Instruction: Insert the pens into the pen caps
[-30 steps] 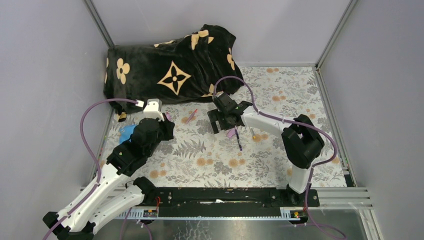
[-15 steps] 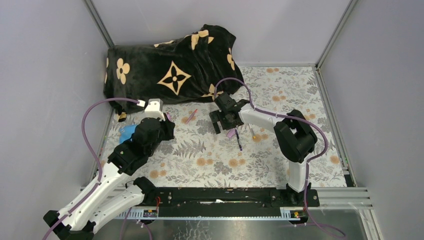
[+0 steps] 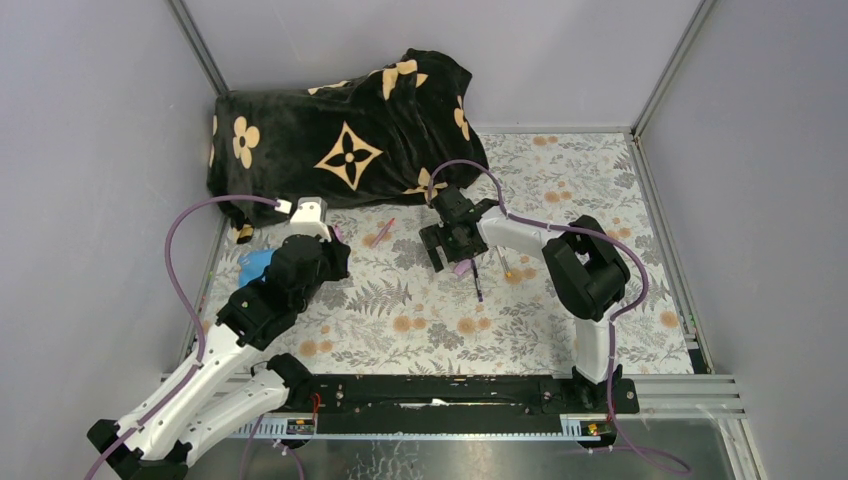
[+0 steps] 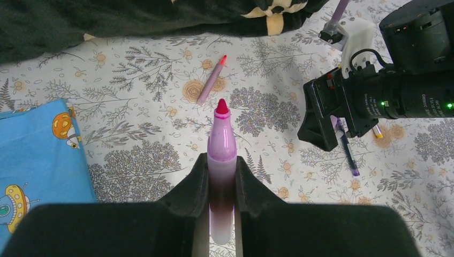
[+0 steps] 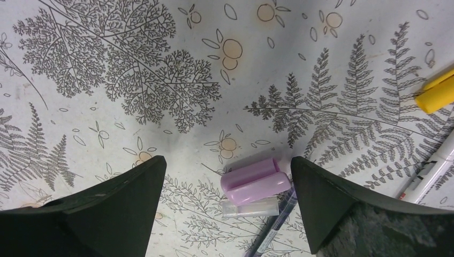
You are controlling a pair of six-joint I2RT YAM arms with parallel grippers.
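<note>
Drawn in toward the middle since a second ago, the elbow of the right arm [image 3: 585, 270] now sits closer to its wrist, and the wrist itself has barely shifted; the left arm [image 3: 270, 300] has not moved. From its base at the near edge the right arm rises to the bent elbow, then reaches left to mid-counter, with the right jaws pointing down and spread wide. Between them a lilac cap [image 5: 251, 182] lies flat on the counter [image 3: 400, 320]. One end is just beside a finger [image 5: 342, 209], and contact cannot be told. A dark blue pen [image 5: 273, 225] runs under the cap toward the near edge. A white pen [image 5: 428, 174] and a yellow cap [image 5: 436, 93] lie to the right of it. The left arm stretches low along the left edge, and the left jaws are clamped narrow on a lilac-pink pen [image 4: 221, 155]. Its bare red tip points toward the far edge. Another pink pen [image 4: 211, 80] lies uncapped beyond it, near the black blanket [image 3: 340, 140] at the far-left corner. A blue cloth [image 4: 37, 150] lies by the left edge.
</note>
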